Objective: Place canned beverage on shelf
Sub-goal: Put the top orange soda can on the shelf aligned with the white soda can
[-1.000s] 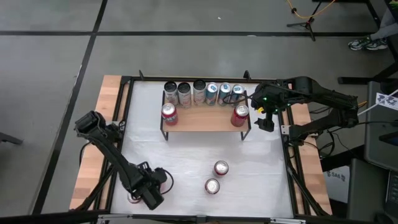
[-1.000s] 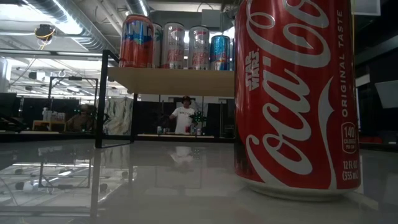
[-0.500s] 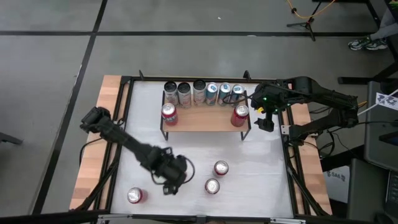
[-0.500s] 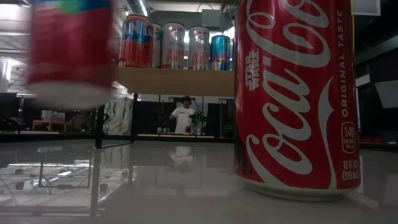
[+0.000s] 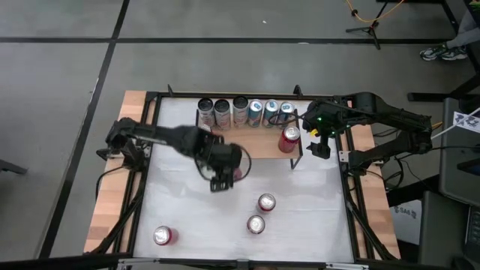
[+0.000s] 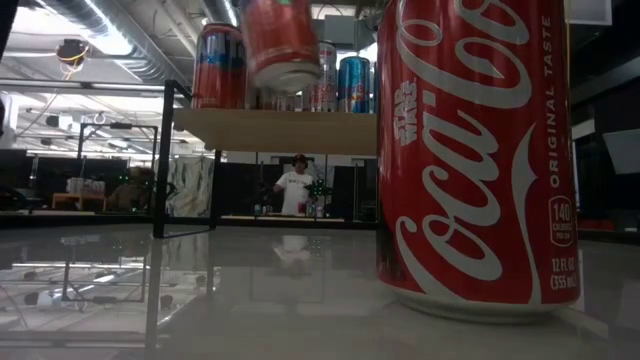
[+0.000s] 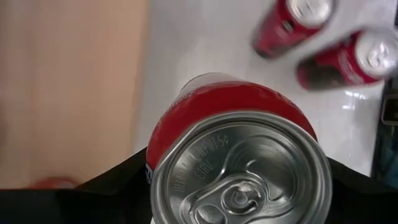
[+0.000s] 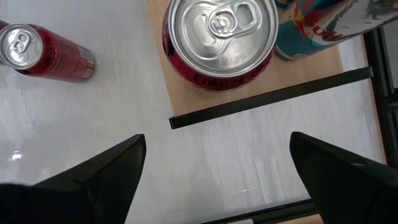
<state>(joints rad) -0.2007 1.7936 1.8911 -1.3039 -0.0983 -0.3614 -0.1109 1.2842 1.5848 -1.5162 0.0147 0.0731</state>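
Observation:
My left gripper [image 5: 225, 171] hangs over the table just in front of the shelf [image 5: 255, 145] and is shut on a red beverage can [image 7: 231, 106], which floats high at shelf-top height in the low view [image 6: 282, 45]. The shelf's wood plank carries a back row of several cans [image 5: 240, 111] and a red can [image 5: 289, 138] at its front right. My right gripper [image 8: 217, 186] hangs open beside the shelf's right end [image 5: 321, 146] with nothing between its fingers. My left gripper pinches the can's upper wall just under the rim [image 7: 163, 155] between its two fingers [image 7: 106, 196], one on each side. The fingers come from above, slanting down. The can stays roughly upright, top up, lifted clear of the table and the shelf.
Two red cans [image 5: 266, 202] [image 5: 256, 223] stand on the white table near its front middle, one of them large in the low view [image 6: 470, 150]. Another red can [image 5: 162, 235] stands at the near left. Black frame rails [image 5: 150, 150] edge the table.
My left gripper has risen and swung from the table's near left corner toward the far edge and right, up to the shelf's front, rolling its wrist on the way. The red can went with it, upright, lifted clear. The right arm kept still.

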